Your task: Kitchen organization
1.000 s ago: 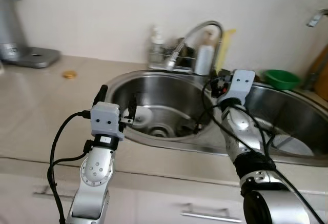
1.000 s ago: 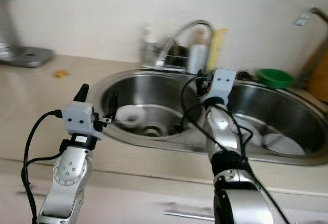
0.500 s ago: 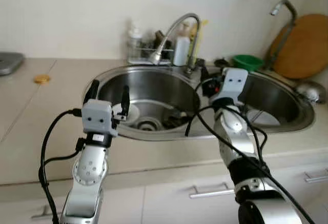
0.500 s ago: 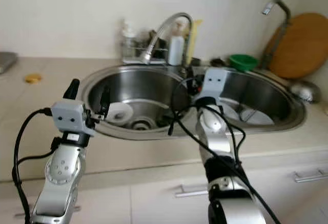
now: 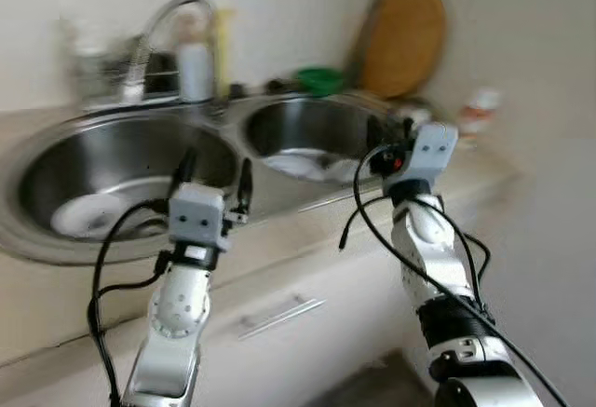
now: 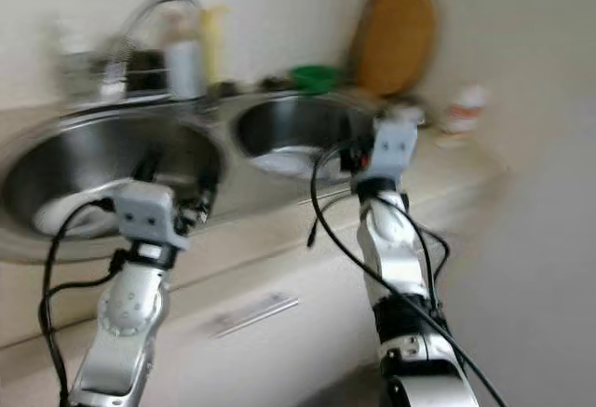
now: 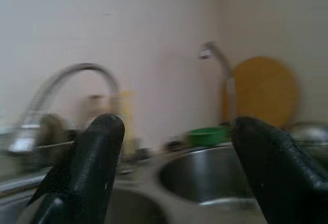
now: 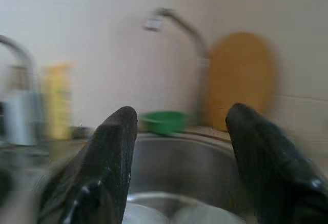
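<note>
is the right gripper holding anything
No, the right gripper is open, and between its fingers you see straight through to the green bowl and the sink.

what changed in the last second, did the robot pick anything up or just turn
It only turned: the head view has swung right, so the double sink slid left and the round wooden board came into view. Nothing was taken hold of. The left gripper and right gripper stay raised, open and empty; dishes remain in the basins.
</note>
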`<state>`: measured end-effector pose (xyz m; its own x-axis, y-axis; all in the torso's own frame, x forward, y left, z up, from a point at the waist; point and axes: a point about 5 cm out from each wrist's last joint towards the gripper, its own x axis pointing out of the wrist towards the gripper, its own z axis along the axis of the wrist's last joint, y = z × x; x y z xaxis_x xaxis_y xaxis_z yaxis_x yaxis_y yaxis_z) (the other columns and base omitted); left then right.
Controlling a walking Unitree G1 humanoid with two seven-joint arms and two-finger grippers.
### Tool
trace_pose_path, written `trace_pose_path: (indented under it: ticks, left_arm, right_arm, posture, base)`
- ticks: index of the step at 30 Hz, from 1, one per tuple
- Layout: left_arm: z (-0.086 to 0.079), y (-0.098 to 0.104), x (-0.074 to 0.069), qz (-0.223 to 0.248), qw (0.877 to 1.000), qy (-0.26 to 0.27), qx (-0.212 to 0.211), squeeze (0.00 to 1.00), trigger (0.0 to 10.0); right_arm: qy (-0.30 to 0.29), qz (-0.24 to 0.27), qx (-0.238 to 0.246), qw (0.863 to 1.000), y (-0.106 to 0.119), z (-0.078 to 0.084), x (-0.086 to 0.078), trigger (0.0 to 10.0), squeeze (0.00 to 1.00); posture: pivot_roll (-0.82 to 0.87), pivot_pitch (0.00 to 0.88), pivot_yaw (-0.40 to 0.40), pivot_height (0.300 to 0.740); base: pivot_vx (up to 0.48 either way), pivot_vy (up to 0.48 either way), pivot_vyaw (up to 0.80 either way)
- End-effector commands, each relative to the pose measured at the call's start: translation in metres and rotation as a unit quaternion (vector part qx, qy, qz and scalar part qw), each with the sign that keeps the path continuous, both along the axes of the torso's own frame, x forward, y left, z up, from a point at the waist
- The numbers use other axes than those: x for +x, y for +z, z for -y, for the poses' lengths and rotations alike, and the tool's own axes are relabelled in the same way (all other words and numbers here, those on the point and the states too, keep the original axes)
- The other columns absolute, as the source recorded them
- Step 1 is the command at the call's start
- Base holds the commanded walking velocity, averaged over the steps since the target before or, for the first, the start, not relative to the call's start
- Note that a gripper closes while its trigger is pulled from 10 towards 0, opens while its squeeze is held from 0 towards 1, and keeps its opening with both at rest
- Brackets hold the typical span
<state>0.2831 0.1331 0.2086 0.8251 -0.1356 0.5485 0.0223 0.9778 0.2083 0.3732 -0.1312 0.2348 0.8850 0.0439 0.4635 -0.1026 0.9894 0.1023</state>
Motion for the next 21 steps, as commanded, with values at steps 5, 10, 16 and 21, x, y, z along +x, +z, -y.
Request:
trace_pose_path:
  ticks: [5,10,16,21]
  left_arm:
    - [-0.001,0.003,-0.002,0.011,1.000,-0.004,0.003,0.00,10.0]
    - [0.000,0.002,-0.002,0.006,1.000,-0.011,-0.012,0.00,10.0]
    - [0.001,0.001,-0.001,-0.002,0.999,-0.021,-0.024,0.00,10.0]
    - [0.001,-0.001,-0.002,-0.005,1.000,-0.025,-0.016,0.00,10.0]
  right_arm:
    - [0.016,0.024,0.005,1.000,0.009,-0.006,-0.005,10.0,0.00]
    - [0.016,0.024,0.003,1.000,0.008,-0.005,-0.007,10.0,0.00]
    - [0.012,0.025,0.001,1.000,0.008,-0.003,-0.009,10.0,0.00]
    - [0.035,0.020,-0.062,0.997,-0.009,-0.009,-0.023,10.0,0.00]
  posture:
    - [0.15,0.000,-0.069,0.740]
    - [0.15,0.000,-0.066,0.740]
    - [0.14,0.000,-0.065,0.740]
    - [0.14,0.000,-0.069,0.740]
  base:
    - [0.000,-0.480,-0.80]
    - [0.000,-0.192,-0.80]
    - [0.000,0.279,-0.80]
    - [0.000,0.466,-0.80]
